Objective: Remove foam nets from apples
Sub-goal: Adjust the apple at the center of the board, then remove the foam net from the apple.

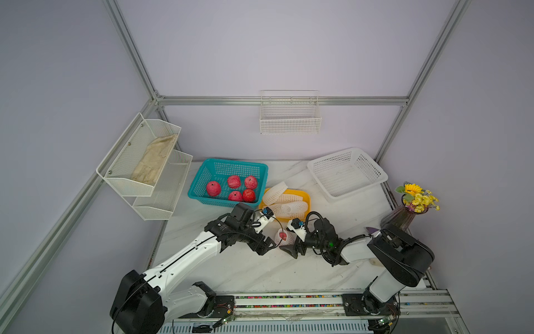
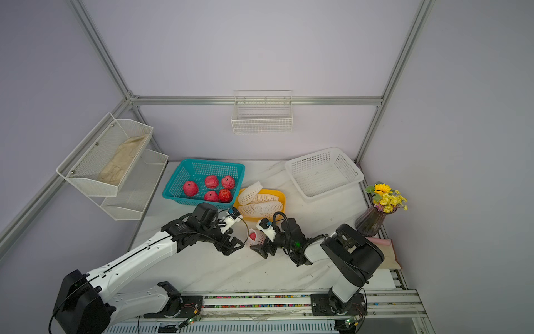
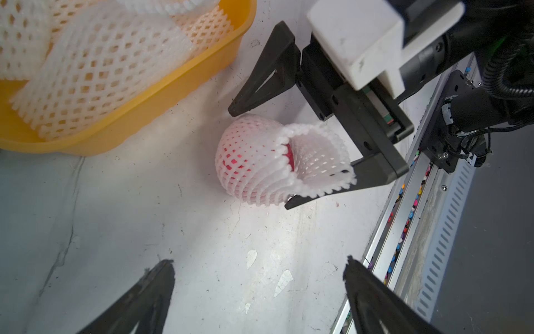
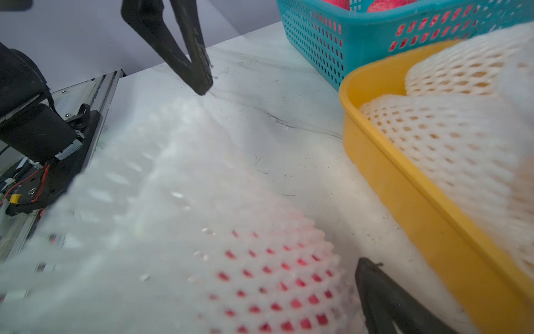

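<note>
- Lilac walls and an aluminium frame close in a white marbled table [image 1: 245, 269], whose front edge meets a metal rail [image 1: 289, 305].
- At the far left, a two-tier mesh shelf [image 1: 130, 162] hangs on the wall and overhangs the table's left edge.
- Next comes a teal basket [image 1: 202, 176] at the back, holding five bare red apples [image 1: 213, 188]. A strip of bare table separates it from the left edge.
- The left arm [image 1: 187, 254] reaches in from the front left corner. The left jaws stand wide apart and hold nothing. In the left wrist view their fingertips [image 3: 156, 286] hover over bare table, near the netted apple [image 1: 283, 236] but apart from it.
- That fruit lies on the table between the two arms, wrapped in a foam net [image 3: 254, 173] whose flared mouth faces the right arm.
- Just behind it, across a gap of table, a yellow tray [image 1: 307, 199] sits just beside the teal basket, heaped with loose foam nets [image 1: 289, 208].
- The right arm [image 1: 358, 251] comes in from the front right. The right jaws are spread wide on either side of the net's mouth. One finger [image 3: 281, 49] ends just beside the bulge, and the other [image 3: 375, 170] lies against the flared rim. The mouth gapes round between them.
- The widest open stretch is the table in front of both arms, up to the rail.
- A white lattice basket [image 1: 315, 164] fills the back right corner.
- A vase of yellow flowers [image 1: 398, 217] stands at the right edge, near the right arm.
</note>
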### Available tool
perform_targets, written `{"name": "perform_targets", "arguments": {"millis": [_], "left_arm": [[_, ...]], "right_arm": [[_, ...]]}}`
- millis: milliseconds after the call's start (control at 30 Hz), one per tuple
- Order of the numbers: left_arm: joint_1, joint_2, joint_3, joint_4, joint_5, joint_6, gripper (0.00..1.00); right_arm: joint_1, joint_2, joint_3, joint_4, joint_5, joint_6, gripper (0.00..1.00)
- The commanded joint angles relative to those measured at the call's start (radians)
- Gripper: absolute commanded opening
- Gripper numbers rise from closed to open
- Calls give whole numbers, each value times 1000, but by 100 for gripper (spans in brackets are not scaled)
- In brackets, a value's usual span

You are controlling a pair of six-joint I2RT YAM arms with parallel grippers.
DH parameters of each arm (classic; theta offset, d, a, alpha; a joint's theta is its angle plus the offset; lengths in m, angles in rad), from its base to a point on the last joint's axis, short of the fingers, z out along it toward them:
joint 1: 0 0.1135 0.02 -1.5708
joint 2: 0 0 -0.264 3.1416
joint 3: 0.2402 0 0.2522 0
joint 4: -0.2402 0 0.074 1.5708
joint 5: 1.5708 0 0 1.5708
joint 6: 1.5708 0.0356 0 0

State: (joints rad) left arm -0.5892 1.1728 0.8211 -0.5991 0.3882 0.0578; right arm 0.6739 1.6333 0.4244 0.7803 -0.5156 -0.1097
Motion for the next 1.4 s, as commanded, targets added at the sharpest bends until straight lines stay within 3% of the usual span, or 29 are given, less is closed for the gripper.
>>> {"name": "perform_targets", "arguments": {"millis": [0,233,667,1367], "left_arm": [[1,2,15,49,30,65,93],[-35,32,-5,125,34,146,93],[-35,157,35,237,98,171,93],[-35,168,-32,366,138,198,92]], "right_arm": [[-4,-32,20,-40,-11,-10,97],[-4,-72,23,-104,-3,-20,97],[-3,-140,36,-227,-2,-60,97],[-2,-58,44,-159,11,-41,97]]}}
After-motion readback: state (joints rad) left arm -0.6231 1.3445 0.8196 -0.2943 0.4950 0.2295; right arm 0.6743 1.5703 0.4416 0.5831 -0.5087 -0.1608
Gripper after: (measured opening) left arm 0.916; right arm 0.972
